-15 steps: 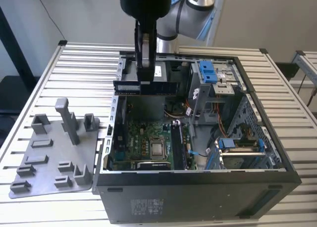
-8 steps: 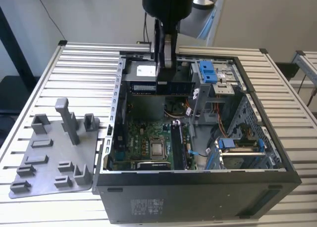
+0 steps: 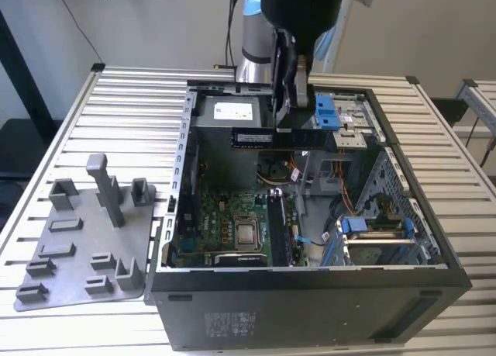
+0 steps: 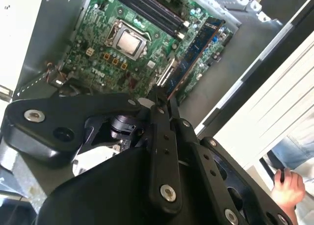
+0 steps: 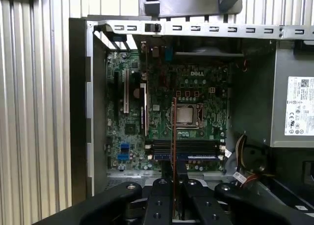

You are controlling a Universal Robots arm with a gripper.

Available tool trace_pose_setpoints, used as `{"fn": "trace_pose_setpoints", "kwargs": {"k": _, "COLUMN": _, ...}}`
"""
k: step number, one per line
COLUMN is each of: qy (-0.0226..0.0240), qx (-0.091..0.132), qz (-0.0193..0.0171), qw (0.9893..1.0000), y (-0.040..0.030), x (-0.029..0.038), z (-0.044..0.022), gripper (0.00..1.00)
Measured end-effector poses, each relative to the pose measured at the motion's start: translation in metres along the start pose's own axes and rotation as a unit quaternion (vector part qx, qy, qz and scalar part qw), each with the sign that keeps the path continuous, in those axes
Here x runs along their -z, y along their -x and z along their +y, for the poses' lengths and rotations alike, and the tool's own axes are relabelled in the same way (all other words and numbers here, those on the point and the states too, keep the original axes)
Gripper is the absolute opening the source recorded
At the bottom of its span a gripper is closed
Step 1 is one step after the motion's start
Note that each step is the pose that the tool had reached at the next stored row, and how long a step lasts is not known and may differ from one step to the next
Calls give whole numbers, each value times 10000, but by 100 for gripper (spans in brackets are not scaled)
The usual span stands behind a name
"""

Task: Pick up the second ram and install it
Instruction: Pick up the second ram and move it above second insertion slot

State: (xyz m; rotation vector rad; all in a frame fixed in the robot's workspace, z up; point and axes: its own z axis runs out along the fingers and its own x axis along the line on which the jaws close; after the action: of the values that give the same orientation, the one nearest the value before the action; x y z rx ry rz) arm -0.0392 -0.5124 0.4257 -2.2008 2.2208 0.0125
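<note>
Apparently, second ram (image 3: pixel 260 138) in hand (image 3: pixel 291 122)

The computer case (image 3: pixel 310 309) lies open on top, leaving free passage down to the motherboard (image 3: pixel 225 216). The power supply (image 3: pixel 232 112), drive cage (image 3: pixel 376 232) and loose cables (image 3: pixel 345 193) crowd its edges. The end effector (image 3: pixel 288 126), clamped on the second ram (image 3: pixel 314 137), hangs above the opening.

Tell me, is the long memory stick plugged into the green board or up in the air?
Up in the air. The gripper holds the second ram above the open case, clear of the motherboard below.
</note>
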Motion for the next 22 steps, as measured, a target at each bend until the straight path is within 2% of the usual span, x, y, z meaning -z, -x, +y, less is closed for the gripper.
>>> {"fn": "trace_pose_setpoints", "kwargs": {"k": 7, "qy": 0, "qx": 0, "qz": 0, "qw": 10000, "y": 2, "x": -1, "z": -301, "gripper": 14}}
{"fn": "trace_pose_setpoints", "kwargs": {"k": 10, "qy": 0, "qx": 1, "qz": 0, "qw": 10000, "y": 3, "x": -2, "z": -384, "gripper": 14}}
{"fn": "trace_pose_setpoints", "kwargs": {"k": 14, "qy": 0, "qx": 0, "qz": 0, "qw": 10000, "y": 4, "x": -3, "z": -443, "gripper": 14}}
{"fn": "trace_pose_setpoints", "kwargs": {"k": 19, "qy": 0, "qx": 0, "qz": 0, "qw": 10000, "y": 9, "x": -3, "z": -446, "gripper": 14}}
{"fn": "trace_pose_setpoints", "kwargs": {"k": 22, "qy": 0, "qx": 0, "qz": -3, "qw": 10000, "y": 63, "x": -6, "z": -446, "gripper": 14}}
